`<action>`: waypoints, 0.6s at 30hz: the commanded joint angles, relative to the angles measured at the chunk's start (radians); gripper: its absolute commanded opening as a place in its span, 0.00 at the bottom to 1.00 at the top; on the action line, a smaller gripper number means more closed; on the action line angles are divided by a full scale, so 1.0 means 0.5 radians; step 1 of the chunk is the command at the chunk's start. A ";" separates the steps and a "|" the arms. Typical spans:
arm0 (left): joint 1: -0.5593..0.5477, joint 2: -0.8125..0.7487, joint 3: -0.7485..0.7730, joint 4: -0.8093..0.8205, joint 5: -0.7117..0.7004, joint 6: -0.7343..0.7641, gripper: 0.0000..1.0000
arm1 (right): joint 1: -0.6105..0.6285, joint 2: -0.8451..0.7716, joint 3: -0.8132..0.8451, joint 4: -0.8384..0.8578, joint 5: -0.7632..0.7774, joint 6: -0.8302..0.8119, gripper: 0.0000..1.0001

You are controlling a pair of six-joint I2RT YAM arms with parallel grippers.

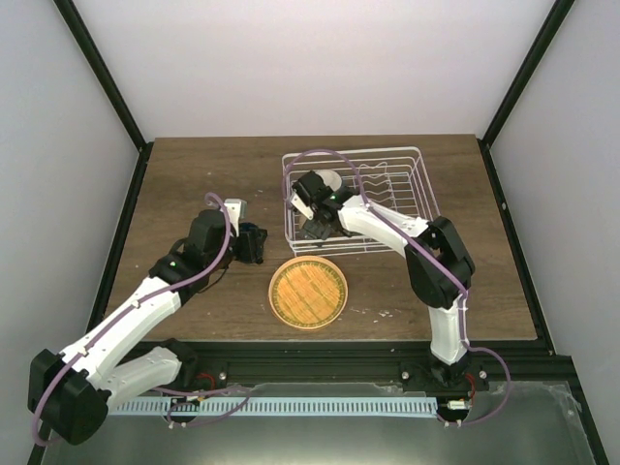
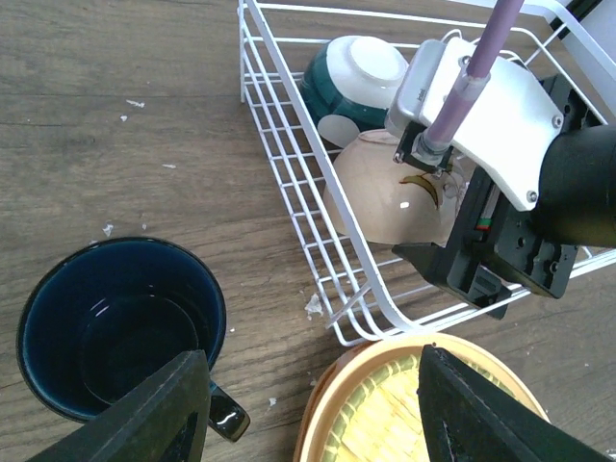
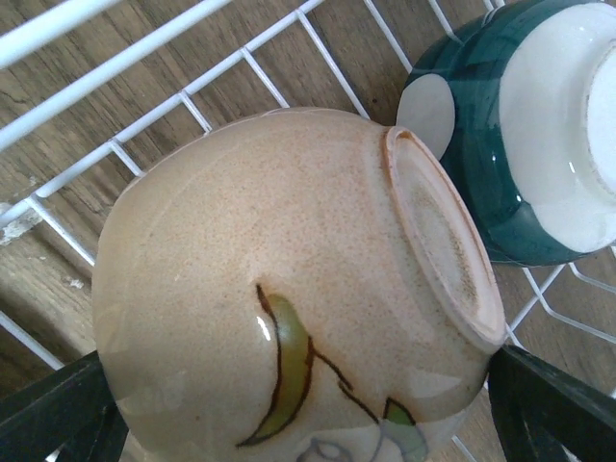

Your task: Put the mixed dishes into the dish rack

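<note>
Cream speckled ceramic bowl (image 3: 279, 279) lies tipped inside white wire dish rack (image 1: 402, 189), right hand (image 3: 300, 409) flanking it (clamped or let go, can't tell); we'd lift straight up w/o nudging; left hand (image 2: 322, 414) spread, empty.

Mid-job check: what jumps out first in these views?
The orange plate lies on the table in front of the dish rack. In the rack's near-left corner a cream bowl lies tipped on its side beside a teal-and-white bowl, the right hand astride it, whether clamped or let go can't be told. The left hand hovers open by the dark blue cup, left of the rack.
</note>
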 commanded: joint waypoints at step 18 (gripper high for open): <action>0.008 0.050 0.008 0.055 0.065 0.025 0.61 | -0.045 0.076 0.207 0.072 -0.152 0.019 1.00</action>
